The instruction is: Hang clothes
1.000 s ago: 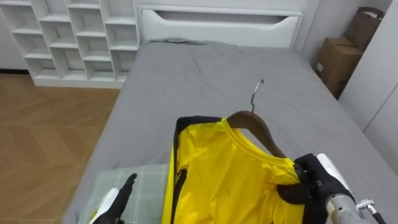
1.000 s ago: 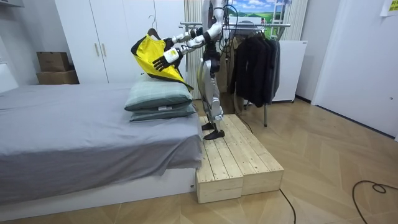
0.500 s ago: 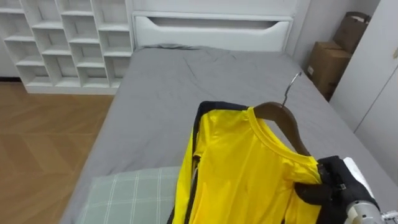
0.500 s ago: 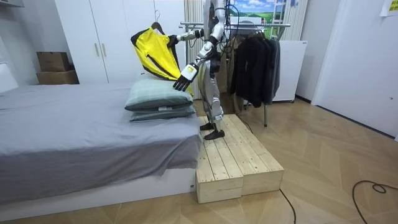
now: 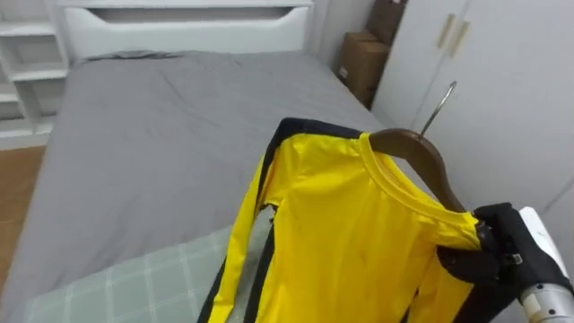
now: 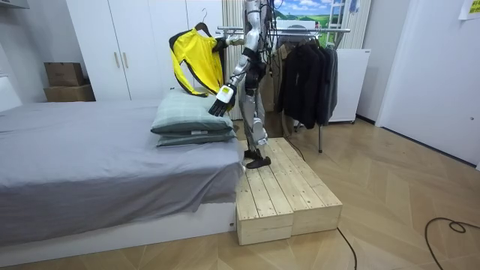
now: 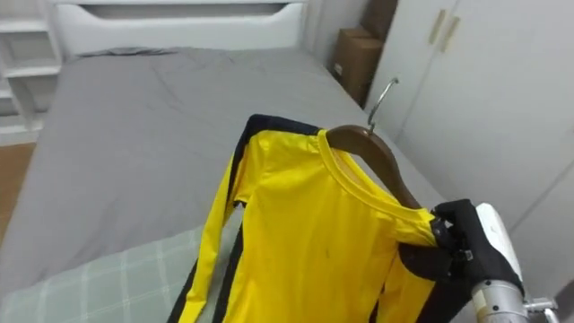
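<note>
A yellow long-sleeved shirt point(image 5: 350, 242) with dark trim hangs on a brown wooden hanger point(image 5: 421, 152) with a metal hook. My right hand point(image 5: 489, 256) is shut on the shirt's shoulder and the hanger's end, holding them up over the bed. In the room view the shirt point(image 6: 196, 64) hangs high in front of the wardrobe, held by my right hand point(image 6: 218, 43). My left hand point(image 6: 221, 100) hangs low beside the pillows with relaxed fingers. I stand on a wooden platform point(image 6: 289, 191) at the bed's foot.
The grey bed point(image 5: 152, 135) stretches ahead, with checked green pillows point(image 5: 117, 283) just below the shirt. White wardrobe doors point(image 5: 502, 81) stand to the right, cardboard boxes point(image 5: 363, 58) beyond them. A clothes rack point(image 6: 311, 34) with dark garments point(image 6: 311, 79) stands behind me.
My right hand has lifted the shirt higher and swung it toward the wardrobe. The head camera has turned right. My left hand has dropped down to my side.
</note>
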### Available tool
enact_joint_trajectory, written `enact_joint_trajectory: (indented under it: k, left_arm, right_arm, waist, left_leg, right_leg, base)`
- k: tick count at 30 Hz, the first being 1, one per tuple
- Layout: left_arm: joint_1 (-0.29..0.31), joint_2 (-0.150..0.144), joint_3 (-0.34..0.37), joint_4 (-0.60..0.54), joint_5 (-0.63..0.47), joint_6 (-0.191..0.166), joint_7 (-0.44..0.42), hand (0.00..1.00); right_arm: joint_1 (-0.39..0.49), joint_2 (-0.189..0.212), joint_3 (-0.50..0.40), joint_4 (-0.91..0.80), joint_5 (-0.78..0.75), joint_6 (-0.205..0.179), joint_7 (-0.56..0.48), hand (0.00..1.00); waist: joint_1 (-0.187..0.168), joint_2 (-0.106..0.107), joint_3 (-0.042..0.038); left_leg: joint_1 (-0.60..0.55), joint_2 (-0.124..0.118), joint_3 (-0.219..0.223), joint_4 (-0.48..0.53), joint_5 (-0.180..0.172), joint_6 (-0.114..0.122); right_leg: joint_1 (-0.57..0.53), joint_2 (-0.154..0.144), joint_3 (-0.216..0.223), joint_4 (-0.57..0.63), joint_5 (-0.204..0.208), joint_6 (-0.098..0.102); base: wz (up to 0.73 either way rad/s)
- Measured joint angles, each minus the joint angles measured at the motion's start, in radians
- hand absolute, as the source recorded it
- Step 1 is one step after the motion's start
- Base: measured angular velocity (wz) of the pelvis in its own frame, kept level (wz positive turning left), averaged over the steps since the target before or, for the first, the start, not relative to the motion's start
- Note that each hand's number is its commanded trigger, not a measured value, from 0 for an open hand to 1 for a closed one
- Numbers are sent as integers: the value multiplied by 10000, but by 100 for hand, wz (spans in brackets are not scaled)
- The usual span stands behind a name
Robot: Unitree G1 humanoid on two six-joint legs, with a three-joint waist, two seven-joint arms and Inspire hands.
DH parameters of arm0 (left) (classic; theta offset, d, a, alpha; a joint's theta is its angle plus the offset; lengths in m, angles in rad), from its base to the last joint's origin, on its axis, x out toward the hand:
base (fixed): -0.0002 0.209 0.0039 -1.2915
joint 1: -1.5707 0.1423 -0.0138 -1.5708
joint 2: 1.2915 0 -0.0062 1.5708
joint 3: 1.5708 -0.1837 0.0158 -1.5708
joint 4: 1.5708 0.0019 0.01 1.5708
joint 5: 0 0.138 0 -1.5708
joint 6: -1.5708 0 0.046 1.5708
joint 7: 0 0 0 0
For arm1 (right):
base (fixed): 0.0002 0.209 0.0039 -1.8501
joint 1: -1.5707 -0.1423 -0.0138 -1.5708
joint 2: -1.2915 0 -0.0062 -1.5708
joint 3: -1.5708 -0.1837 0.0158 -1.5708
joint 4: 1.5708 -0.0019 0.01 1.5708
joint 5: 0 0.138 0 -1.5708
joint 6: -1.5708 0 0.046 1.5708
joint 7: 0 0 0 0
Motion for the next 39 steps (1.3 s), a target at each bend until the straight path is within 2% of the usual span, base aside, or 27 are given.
enact_joint_trajectory:
  k: [1,3,6,9,11,12,13,14,16,19,21,22,23,24,25,26,27,28,29,30,31,32,33,35,37,38,39]
  left_arm:
    - [134,37,22,102,9,114,80,0]
    - [164,75,112,173,11,421,209,0]
    - [180,110,352,129,-5,767,435,0]
    - [277,239,461,120,-20,1086,761,0]
    - [392,539,502,121,-95,1325,887,0]
    - [430,603,504,121,-131,1409,924,0]
    - [485,658,522,120,-247,1554,1035,0]
    - [540,664,526,120,-299,1684,1120,0]
    - [561,522,526,120,-302,1916,1270,0]
    - [558,421,526,107,-301,2013,1554,0]
    - [625,345,525,106,-302,2186,1668,0]
    - [622,284,527,96,-308,2305,1690,0]
    - [621,203,549,28,-313,2327,1738,0]
    - [621,159,559,18,-313,2327,1778,0]
    - [620,60,624,8,-314,2327,1891,0]
    - [623,-40,656,5,-313,2328,1936,0]
    - [630,-121,655,1,-314,2328,1961,0]
    - [555,-382,638,-48,-315,2323,2066,0]
    - [545,-559,649,-108,-290,2313,2276,0]
    - [539,-571,683,-132,-268,2327,2326,0]
    - [551,-720,710,-140,-286,2342,2329,0]
    - [617,-723,714,-140,-316,2388,2294,0]
    - [613,-716,720,-147,-319,2409,2279,0]
    - [607,-811,710,-305,-307,2584,2306,0]
    - [604,-864,503,-324,-317,2830,2310,0]
    - [611,-856,482,-323,-326,2937,2308,0]
    - [611,-822,488,-323,-350,3017,2313,0]
  right_arm:
    - [5,22,105,42,1,22,-4,100]
    - [10,24,229,43,72,22,-3,100]
    - [12,-7,222,40,582,21,11,100]
    - [15,28,325,-37,783,7,129,100]
    - [16,50,461,-79,778,3,205,100]
    - [17,52,486,-79,764,2,210,100]
    - [15,44,495,-98,738,-4,221,100]
    - [15,8,491,-129,711,-5,182,100]
    - [39,14,569,-124,468,15,78,100]
    - [159,4,763,-294,413,70,87,100]
    - [182,-43,879,-415,358,103,87,100]
    - [205,-50,895,-526,383,109,86,100]
    - [229,-109,891,-680,459,109,86,100]
    - [229,-137,889,-753,465,109,87,100]
    - [228,-170,887,-869,466,108,87,100]
    - [229,-170,883,-873,401,107,81,100]
    - [231,-163,888,-870,313,107,67,100]
    - [132,-302,910,-1023,262,102,-34,100]
    - [57,-572,1025,-1344,245,35,-193,100]
    - [44,-607,1086,-1331,240,-4,-273,100]
    - [129,-582,1134,-1248,252,270,-218,100]
    - [244,-391,1195,-1255,273,517,-90,100]
    - [292,-362,1206,-1266,269,547,-51,100]
    - [310,-419,1192,-1467,276,694,5,100]
    - [317,-425,1208,-1624,385,700,3,100]
    - [307,-393,1257,-1736,422,698,28,100]
    - [308,-317,1288,-1778,422,698,58,100]
  waist:
    - [-12,-97,11]
    - [-75,-141,-4]
    - [-202,-231,19]
    - [-289,-403,0]
    - [-300,-605,4]
    - [-303,-625,-9]
    - [-297,-646,-19]
    - [-304,-550,16]
    - [-286,-434,30]
    - [-317,-453,39]
    - [-293,-525,77]
    - [-356,-525,78]
    - [-371,-485,57]
    - [-372,-486,59]
    - [-367,-479,52]
    - [-262,-470,29]
    - [-199,-362,-35]
    - [210,76,-48]
    - [249,-117,103]
    - [117,-164,105]
    - [193,-77,81]
    - [75,-51,74]
    - [-91,-40,66]
    - [-304,-89,40]
    - [-330,15,31]
    - [-321,139,69]
    - [-350,128,93]
  left_leg:
    - [139,-6,415,68,-142,-139]
    - [233,105,624,223,-131,-273]
    - [223,283,746,356,-5,-479]
    - [212,691,1012,1008,-13,-572]
    - [127,1154,1010,1976,-264,-813]
    - [41,1331,965,2354,-312,-819]
    - [-218,1715,748,3355,-313,-818]
    - [-530,2042,178,4324,-221,-735]
    - [-954,2192,-654,5176,13,-690]
    - [-1485,1777,-1981,4843,-66,-778]
    - [-1596,1378,-2740,4030,-54,-797]
    - [-1705,1030,-3338,3377,-49,-802]
    - [-1809,681,-3979,2678,-38,-808]
    - [-1880,502,-4262,2364,-21,-794]
    - [-1922,127,-4674,1797,43,-727]
    - [-1858,-289,-4871,1171,282,-405]
    - [-1822,-450,-4928,833,497,-218]
    - [-1858,-362,-5016,538,822,-279]
    - [-1918,-397,-5051,892,798,-775]
    - [-1928,-263,-5252,973,723,-912]
    - [-1671,-229,-5498,813,669,-997]
    - [-1499,-348,-5691,560,677,-972]
    - [-1487,-439,-5727,435,687,-956]
    - [-1328,-1095,-5687,-385,942,-566]
    - [-1228,-1243,-5665,-669,1343,-70]
    - [-1125,-1157,-5530,-737,1627,110]
    - [-1138,-1085,-5380,-747,1471,172]
  right_leg:
    - [-41,-501,-100,196,-141,109]
    - [-100,-393,-115,76,-156,-104]
    - [-56,-22,126,-297,1,-349]
    - [54,368,469,-680,-28,-411]
    - [63,644,786,-571,-222,-567]
    - [66,750,911,-568,-304,-564]
    - [84,867,1091,-573,-355,-692]
    - [152,995,1283,-562,-336,-786]
    - [276,1083,1698,-485,-321,-891]
    - [204,1102,2375,-435,-309,-1056]
    - [200,1216,3101,-438,-222,-1124]
    - [110,1419,3769,-448,-172,-1120]
    - [33,1694,4573,-481,-28,-1023]
    - [10,1830,4966,-534,47,-934]
    - [49,2071,5818,-779,265,-594]
    - [269,2321,6877,-1375,652,13]
    - [455,2451,7515,-1880,909,441]
    - [-66,2321,6765,-854,299,198]
    - [-1204,1146,5495,1369,-794,509]
    - [-1386,1453,5835,1758,-1079,-224]
    - [-1492,1714,6170,1812,-1040,-452]
    - [-1199,2112,6938,1083,-660,-343]
    - [-1031,2301,7344,669,-502,-320]
    - [-638,2708,9270,-638,549,-307]
    - [-449,3001,10363,-1358,1219,-216]
    - [-515,3305,10682,-1607,1482,-85]
    - [-574,3457,10744,-1712,1573,-5]
  base:
    - [-87]
    - [-58]
    - [-21]
    - [-36]
    - [-47]
    - [-50]
    - [-55]
    - [-56]
    - [-63]
    - [-66]
    - [-75]
    - [-66]
    - [-62]
    - [-64]
    - [-75]
    - [-80]
    - [-109]
    - [-112]
    - [-90]
    - [-52]
    - [-38]
    - [-37]
    - [-28]
    - [-32]
    - [-53]
    - [-57]
    - [-62]
